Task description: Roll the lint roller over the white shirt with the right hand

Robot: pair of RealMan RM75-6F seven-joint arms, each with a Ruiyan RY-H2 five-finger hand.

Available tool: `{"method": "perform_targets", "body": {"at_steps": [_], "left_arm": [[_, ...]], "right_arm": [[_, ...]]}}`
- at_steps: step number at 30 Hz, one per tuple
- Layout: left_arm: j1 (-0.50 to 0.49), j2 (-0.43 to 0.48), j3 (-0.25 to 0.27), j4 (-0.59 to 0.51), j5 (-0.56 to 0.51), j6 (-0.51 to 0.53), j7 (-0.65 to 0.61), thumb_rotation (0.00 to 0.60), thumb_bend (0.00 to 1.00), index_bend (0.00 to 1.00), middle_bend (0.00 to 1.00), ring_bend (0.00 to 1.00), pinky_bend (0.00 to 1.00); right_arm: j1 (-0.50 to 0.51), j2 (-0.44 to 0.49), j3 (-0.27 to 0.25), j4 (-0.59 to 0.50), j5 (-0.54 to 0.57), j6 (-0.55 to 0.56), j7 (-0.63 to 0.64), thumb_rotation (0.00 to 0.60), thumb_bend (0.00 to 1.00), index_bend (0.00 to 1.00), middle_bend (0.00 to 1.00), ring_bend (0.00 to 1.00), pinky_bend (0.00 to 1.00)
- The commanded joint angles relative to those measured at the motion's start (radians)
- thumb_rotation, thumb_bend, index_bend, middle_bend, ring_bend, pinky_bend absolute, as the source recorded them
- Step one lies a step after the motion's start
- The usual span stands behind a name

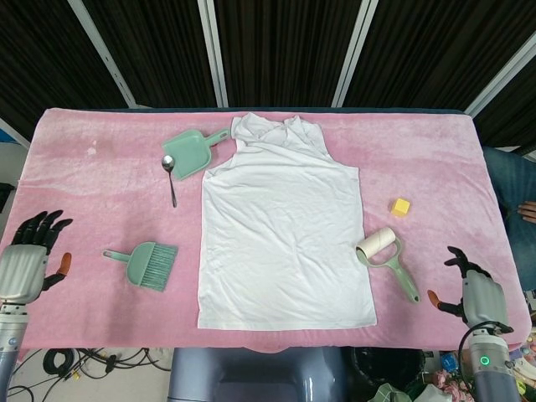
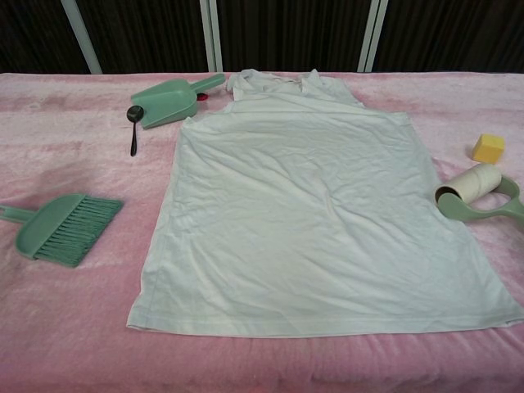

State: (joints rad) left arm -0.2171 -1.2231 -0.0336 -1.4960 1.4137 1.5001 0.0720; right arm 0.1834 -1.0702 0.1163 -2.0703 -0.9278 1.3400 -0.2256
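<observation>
Pink-clothed table point(image 1: 419, 151), dark slatted backdrop point(image 1: 276, 50)

A white shirt point(image 2: 315, 213) lies flat mid-table on the pink cloth point(image 2: 74, 327). The lint roller point(image 2: 477, 196) rests at the right edge, touching the shirt's hem side, a yellow block point(image 2: 488, 148) just behind it. A green brush point(image 2: 61, 228) sits near the left edge; dustpan point(image 2: 168, 101) and spoon point(image 2: 133, 124) lie toward the far-left.

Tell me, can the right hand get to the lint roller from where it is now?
Probably yes: the right hand is open at the table's near edge, and only bare pink cloth lies between it and the lint roller handle.
</observation>
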Motion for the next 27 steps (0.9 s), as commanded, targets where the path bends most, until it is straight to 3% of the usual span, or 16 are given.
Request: {"method": "perform_targets", "body": {"at_steps": [1,9,15,27], "left_arm": [[0.032,-0.008,-0.005,0.034,-0.036,0.016,-0.022,0.6,0.46,0.19,0.09,0.05,0.12],[0.043,0.013,0.005,0.008,0.0,0.012,-0.07,0.6,0.46,0.18,0.09,0.05,0.11],[0.058,0.029,-0.001,-0.017,0.003,0.032,-0.053,0.6,0.46,0.18,0.09,0.05,0.11],[0.072,0.05,-0.009,-0.052,0.015,0.039,-0.062,0.6,0.46,0.17,0.09,0.05,0.11]], "right_arm": [[-0.008,-0.04,-0.028,-0.002,0.046,0.016,-0.058,0.6,0.15,0.17,0.29,0.24,0.21],[0.011,-0.209,-0.013,0.066,0.122,0.101,-0.174,0.6,0.14,0.17,0.27,0.28,0.22],[0.03,-0.337,0.044,0.131,0.182,0.145,-0.194,0.6,0.14,0.18,0.27,0.27,0.22],[0.073,-0.467,0.122,0.19,0.277,0.17,-0.233,0.6,0.14,0.26,0.34,0.35,0.24]]}}
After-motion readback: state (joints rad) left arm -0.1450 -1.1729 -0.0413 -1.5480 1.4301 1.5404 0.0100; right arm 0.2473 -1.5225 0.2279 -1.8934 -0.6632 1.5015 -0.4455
